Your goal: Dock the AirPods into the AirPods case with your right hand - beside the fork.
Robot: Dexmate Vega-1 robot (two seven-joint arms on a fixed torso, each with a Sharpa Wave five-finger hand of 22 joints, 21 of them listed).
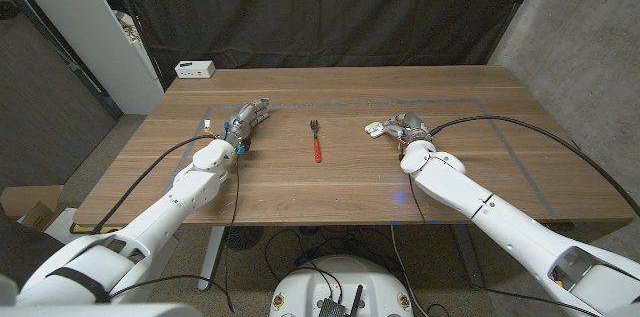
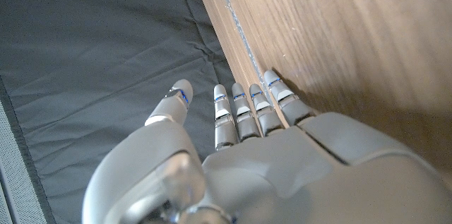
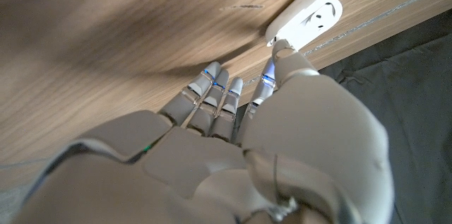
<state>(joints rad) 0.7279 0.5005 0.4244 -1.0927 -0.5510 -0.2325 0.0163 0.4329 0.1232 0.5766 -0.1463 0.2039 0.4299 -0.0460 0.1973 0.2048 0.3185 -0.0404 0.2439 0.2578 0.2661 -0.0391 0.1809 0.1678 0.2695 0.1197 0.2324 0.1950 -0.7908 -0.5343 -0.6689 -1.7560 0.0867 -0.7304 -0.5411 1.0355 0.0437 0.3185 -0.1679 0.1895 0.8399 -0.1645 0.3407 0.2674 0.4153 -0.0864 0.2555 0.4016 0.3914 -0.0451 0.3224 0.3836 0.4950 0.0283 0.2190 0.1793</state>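
The white AirPods case (image 1: 376, 128) lies on the wooden table (image 1: 330, 182), to the right of the fork (image 1: 316, 141) with its red handle. My right hand (image 1: 405, 127) sits just right of the case. In the right wrist view the case (image 3: 308, 12) lies with small dark marks showing on its face. The thumb tip of my right hand (image 3: 233, 146) touches its near end, while the other fingers (image 3: 212, 95) reach out side by side over the wood with nothing in them. I cannot make out separate AirPods. My left hand (image 1: 248, 117) is left of the fork, holding nothing.
A white box (image 1: 195, 69) stands at the table's far left corner. In the left wrist view my left hand (image 2: 268, 160) points its straight fingers along the table edge (image 2: 244, 40), with dark cloth (image 2: 92, 47) beyond. Black cables run along both arms.
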